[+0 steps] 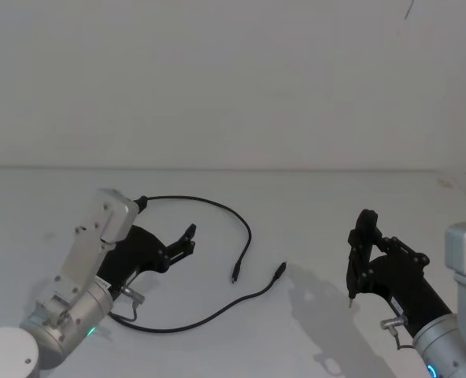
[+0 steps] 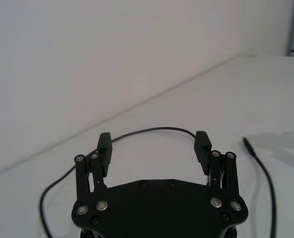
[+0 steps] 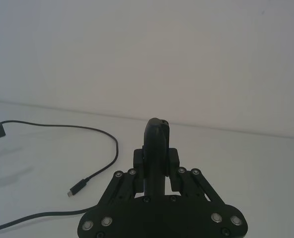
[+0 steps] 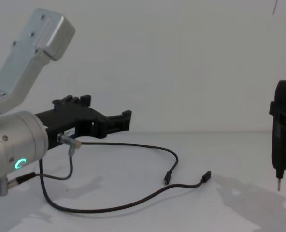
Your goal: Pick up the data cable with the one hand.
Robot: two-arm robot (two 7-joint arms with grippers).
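Note:
The data cable (image 1: 217,206) lies in a loose loop on the white table, its two plugs (image 1: 234,277) (image 1: 280,270) close together in the middle. My left gripper (image 1: 190,240) hovers open just above the table inside the loop, with nothing between its fingers. In the left wrist view the cable (image 2: 152,130) curves past just beyond the open left gripper (image 2: 153,141). From the chest the left gripper (image 4: 126,118) points toward the cable (image 4: 148,146). My right gripper (image 1: 364,240) stands at the right, shut on a slim black tool (image 4: 282,130).
A short grey lead (image 1: 131,303) with a silver plug hangs at my left wrist. The table (image 1: 335,205) ends at a plain white wall behind. The tool's thin metal tip (image 4: 278,186) points down, above the table right of the cable.

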